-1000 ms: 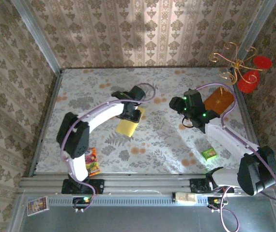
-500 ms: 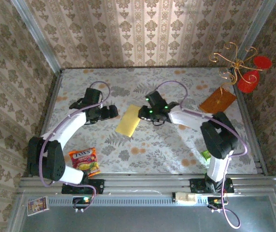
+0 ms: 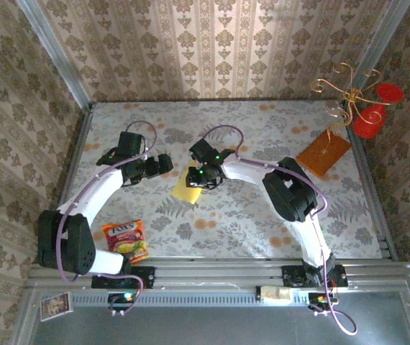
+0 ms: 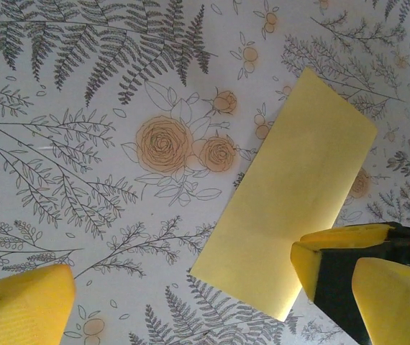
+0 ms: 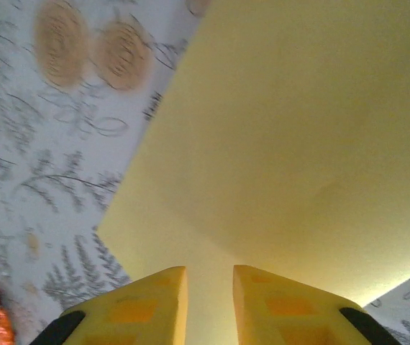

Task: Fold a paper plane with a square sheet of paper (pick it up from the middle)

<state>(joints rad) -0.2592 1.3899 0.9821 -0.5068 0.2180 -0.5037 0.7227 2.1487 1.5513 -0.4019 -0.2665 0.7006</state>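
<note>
The pale-yellow sheet of paper (image 3: 185,189) lies flat on the floral table as a long rectangle, folded over. My right gripper (image 3: 200,175) is low over its far end. In the right wrist view the paper (image 5: 298,122) spreads under the gripper (image 5: 210,277), whose fingers (image 5: 144,305) stand a narrow gap apart with nothing pinched between them. My left gripper (image 3: 157,165) hovers left of the sheet, apart from it and wide open. In the left wrist view the right gripper has one finger (image 4: 392,302) overlapping the edge of the paper (image 4: 291,201).
An orange-brown stiff board (image 3: 324,153) lies at the back right, beside a gold wire ornament with red discs (image 3: 367,108). A red and yellow snack packet (image 3: 126,237) sits near the left arm's base. Patterned walls (image 3: 47,86) enclose the table.
The left gripper opened wide and drew back to the left. The right arm swung from the orange board across to the paper's far end.
</note>
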